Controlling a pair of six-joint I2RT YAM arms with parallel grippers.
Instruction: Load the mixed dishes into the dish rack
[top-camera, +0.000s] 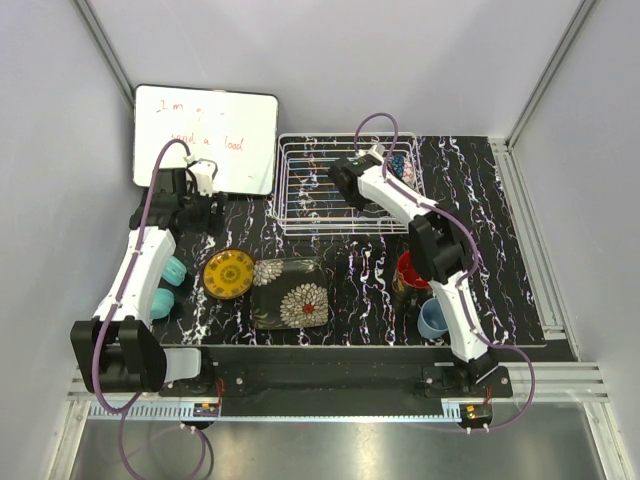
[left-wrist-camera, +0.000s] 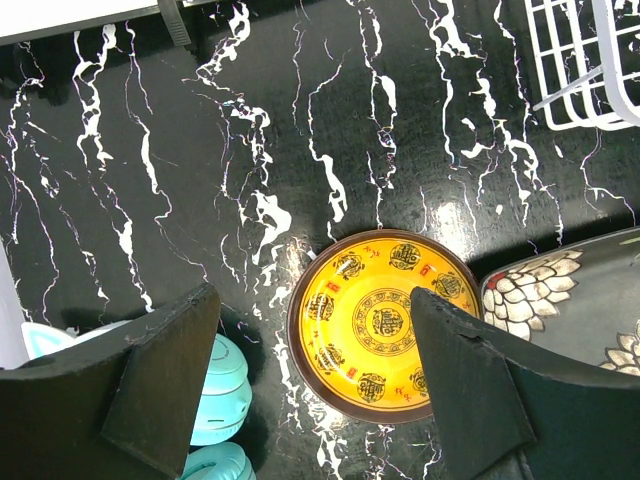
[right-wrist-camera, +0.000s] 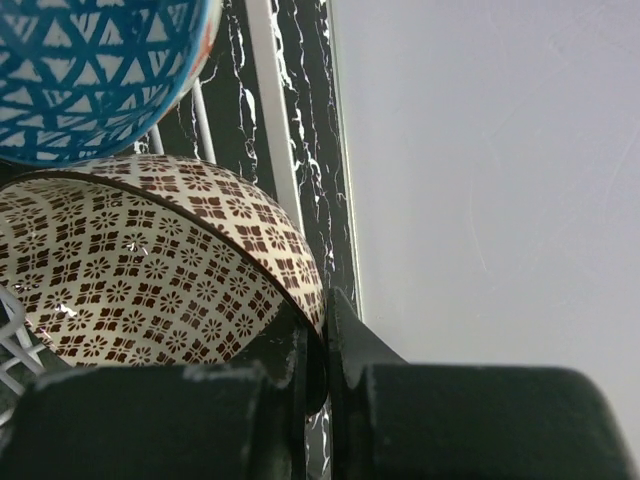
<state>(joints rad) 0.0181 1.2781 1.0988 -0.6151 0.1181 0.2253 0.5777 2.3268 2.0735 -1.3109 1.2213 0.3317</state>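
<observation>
My right gripper (right-wrist-camera: 325, 310) is shut on the rim of the beige patterned bowl (right-wrist-camera: 150, 270), holding it inside the right end of the white wire dish rack (top-camera: 320, 190), next to the blue patterned bowl (right-wrist-camera: 90, 70). In the top view the right gripper (top-camera: 390, 165) is over the rack. My left gripper (left-wrist-camera: 315, 295) is open and empty above the table, with the yellow round plate (left-wrist-camera: 385, 335) below, partly between its fingers. The dark floral plate (top-camera: 291, 293) lies right of the yellow plate (top-camera: 228, 273). The black mug with red inside (top-camera: 408, 272) and the light-blue cup (top-camera: 433, 318) stand by the right arm.
Two teal dishes lie at the left beside the left arm, and show in the left wrist view (left-wrist-camera: 215, 400). A whiteboard (top-camera: 205, 138) with writing leans at the back left. A corner of the rack (left-wrist-camera: 585, 60) shows at the upper right. Grey walls close in both sides.
</observation>
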